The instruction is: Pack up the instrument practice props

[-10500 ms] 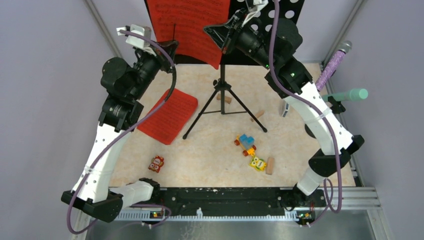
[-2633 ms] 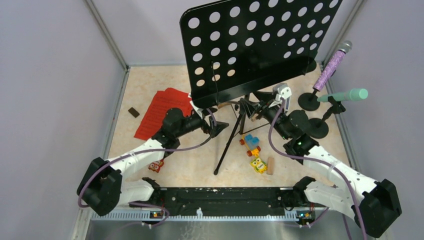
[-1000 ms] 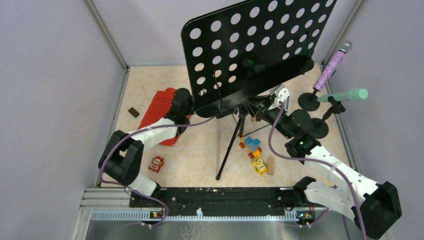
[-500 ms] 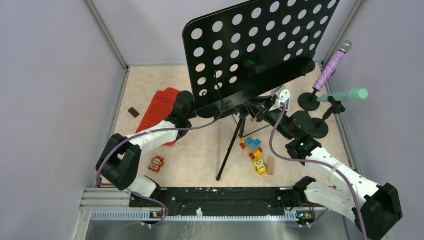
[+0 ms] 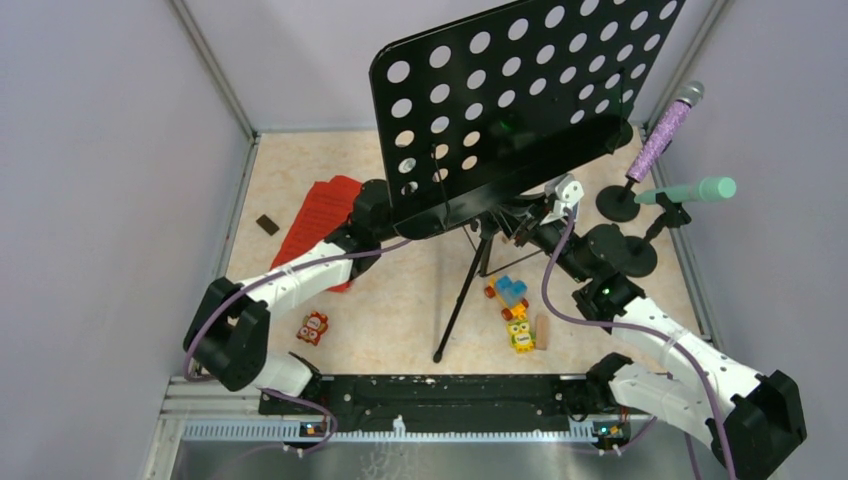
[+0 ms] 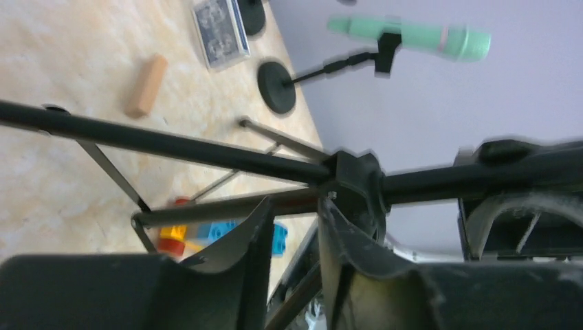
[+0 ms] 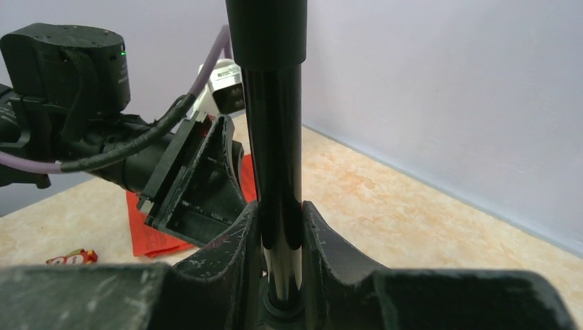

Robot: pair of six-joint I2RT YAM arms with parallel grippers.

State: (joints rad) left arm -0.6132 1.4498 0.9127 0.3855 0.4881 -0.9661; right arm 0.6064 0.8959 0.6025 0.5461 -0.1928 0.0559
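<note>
two hands meet at the music rack (image 5: 520, 95), which rises over the middle of the desk (image 5: 300, 160). we see its black panel, punched with rows of round holes, tilted up high with a shallow lip along the lower edge. below it a glossy black pole (image 7: 273, 158) runs to a hub (image 6: 354, 185) where thin tripod legs (image 5: 453, 315) spread, one reaching toward the near edge. the right hand (image 7: 275, 223) is clamped on that pole, a finger pressed on each side. the left hand (image 6: 295, 220) has its fingers only a narrow gap apart, tips just short of the hub. one thin strut crosses at the tips, and we see nothing gripped between them. the red sheet-music pages (image 5: 318, 215) lie flat on the desk at the left, partly under the left arm. by the right wall the glittery purple microphone (image 5: 663, 132) stands tilted in one round-based holder (image 5: 617, 203). the mint-green microphone (image 5: 695, 189) lies nearly level in the second holder (image 5: 637, 257). small toy figures (image 5: 518, 335) and a wooden block (image 6: 146, 86) sit on the desk near the legs.
</note>
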